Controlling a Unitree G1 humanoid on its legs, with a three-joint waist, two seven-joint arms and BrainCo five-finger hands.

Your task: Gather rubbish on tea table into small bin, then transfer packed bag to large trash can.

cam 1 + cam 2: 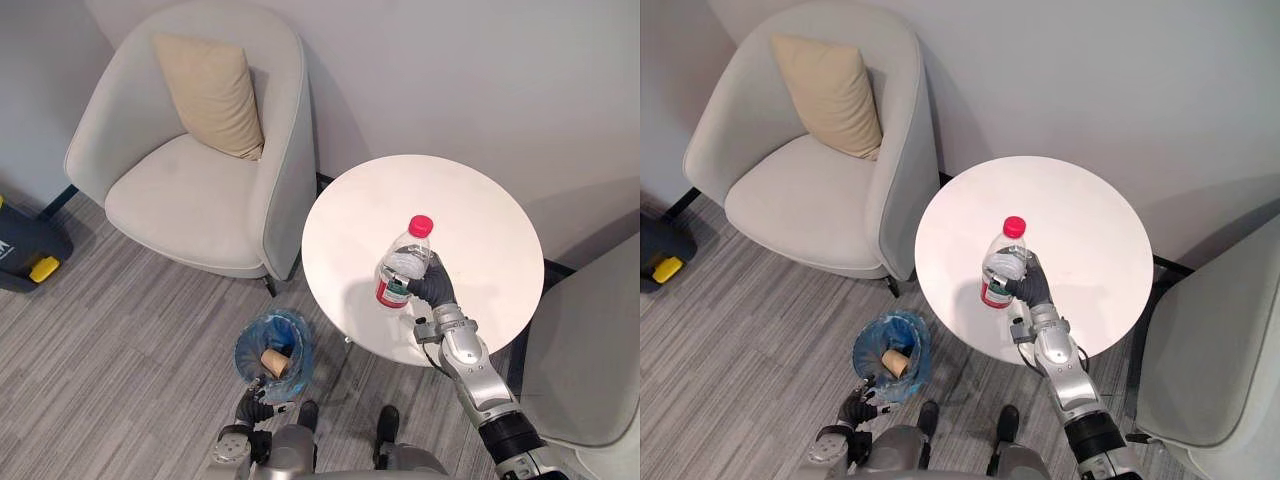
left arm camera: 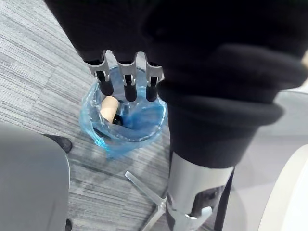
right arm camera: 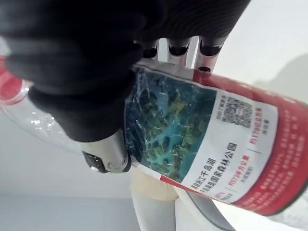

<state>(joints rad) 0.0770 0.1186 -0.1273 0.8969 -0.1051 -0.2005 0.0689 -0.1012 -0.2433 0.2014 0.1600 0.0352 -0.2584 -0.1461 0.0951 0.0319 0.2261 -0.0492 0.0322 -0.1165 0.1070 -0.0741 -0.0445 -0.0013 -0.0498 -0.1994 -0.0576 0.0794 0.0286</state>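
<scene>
Lower left of frame: left hand (image 1: pixel 254 408) just beside small bin lined with blue plastic bag (image 1: pixel 296 345), fingers (image 2: pixel 126 89) straight over its rim, holding nothing; tan cardboard tube (image 1: pixel 272 362) inside. Centre: right hand (image 1: pixel 432 282) curled round clear plastic bottle with red cap (image 1: pixel 405 262), above round white tea table (image 1: pixel 480 220). Upper left: grey armchair (image 1: pixel 180 200).

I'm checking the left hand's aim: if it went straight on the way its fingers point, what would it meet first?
Probably the blue-lined small bin: the left hand points its straight fingers into the open mouth, toward a tan roll inside. The gap between hand and bin is unclear.
</scene>
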